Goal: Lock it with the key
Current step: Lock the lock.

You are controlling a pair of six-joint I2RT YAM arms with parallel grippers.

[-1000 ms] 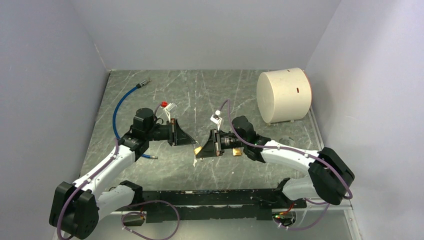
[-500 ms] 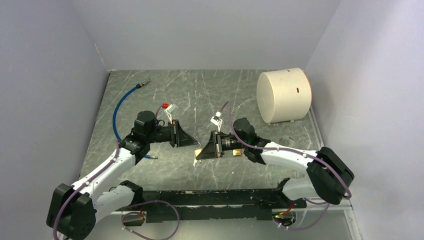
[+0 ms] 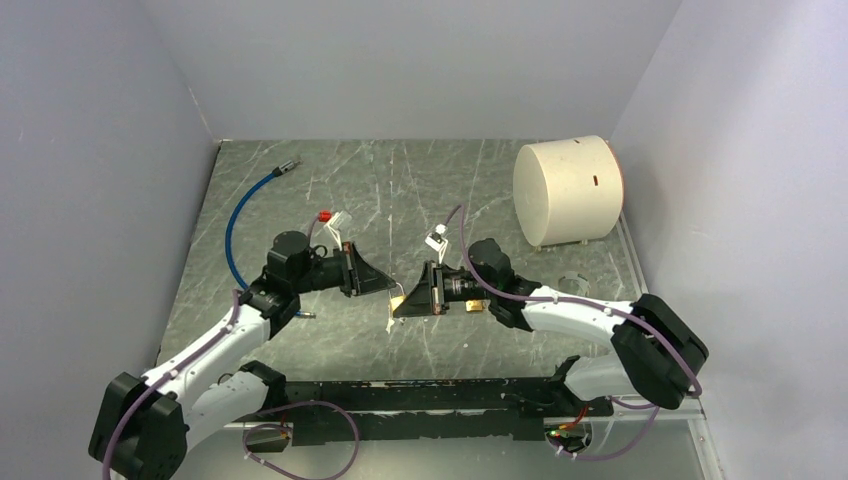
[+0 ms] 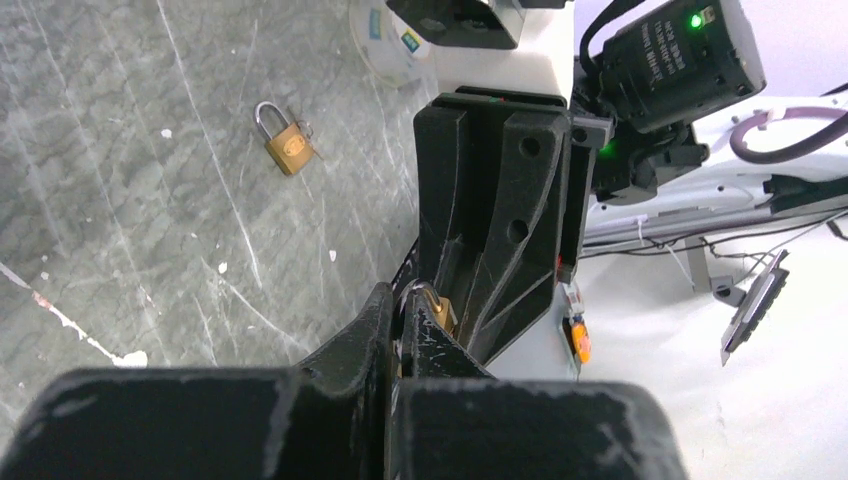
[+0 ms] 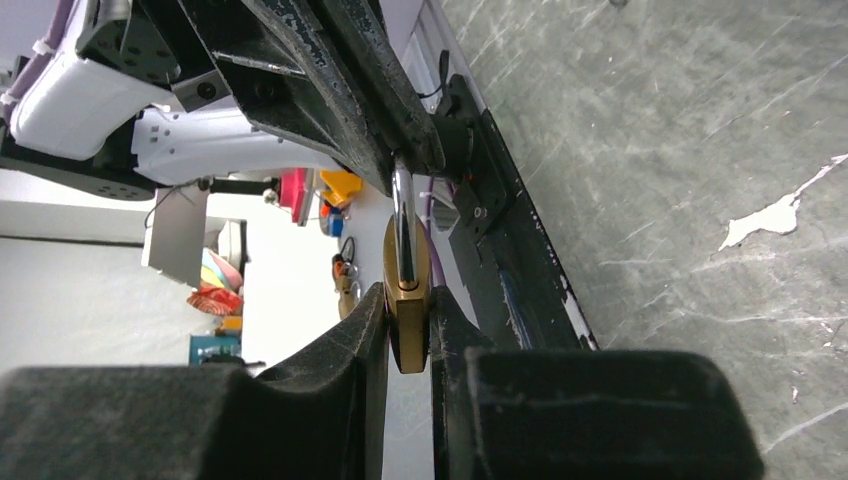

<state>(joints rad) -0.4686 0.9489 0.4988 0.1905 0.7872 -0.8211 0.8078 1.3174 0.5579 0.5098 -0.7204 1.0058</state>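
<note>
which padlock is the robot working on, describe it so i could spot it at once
On the grey table, look to the middle, where the two arms' tips meet. The padlock is the small brass one with its body pinched in the right gripper, shackle towards the left gripper. The other brass padlock lies loose on the table, untouched.

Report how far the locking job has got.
Done: the padlock is lifted, its body clamped in the right gripper. In hand: the left gripper pinches its shackle. Left: no key shows anywhere, so inserting and turning it remains. A second padlock lies on the table.
</note>
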